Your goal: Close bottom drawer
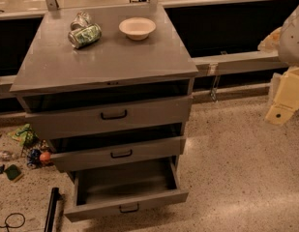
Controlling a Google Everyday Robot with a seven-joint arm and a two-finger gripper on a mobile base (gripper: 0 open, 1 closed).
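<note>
The grey cabinet (108,62) stands in the middle of the camera view with three drawers. The bottom drawer (125,187) is pulled far out and its grey box looks empty inside. Its narrow front panel carries a small black handle (129,208). The middle drawer (121,153) and the top drawer (112,116) each stand slightly out. My gripper (283,105), cream-coloured, hangs at the right edge of the view, well to the right of the cabinet and above the floor, touching nothing.
On the cabinet top lie a crushed green can (84,35), a second can (80,19) and a white bowl (137,28). Small clutter (28,146) lies on the floor at the left. A black bar (52,208) stands by the bottom drawer's left corner. Speckled floor (236,178) stretches to the right.
</note>
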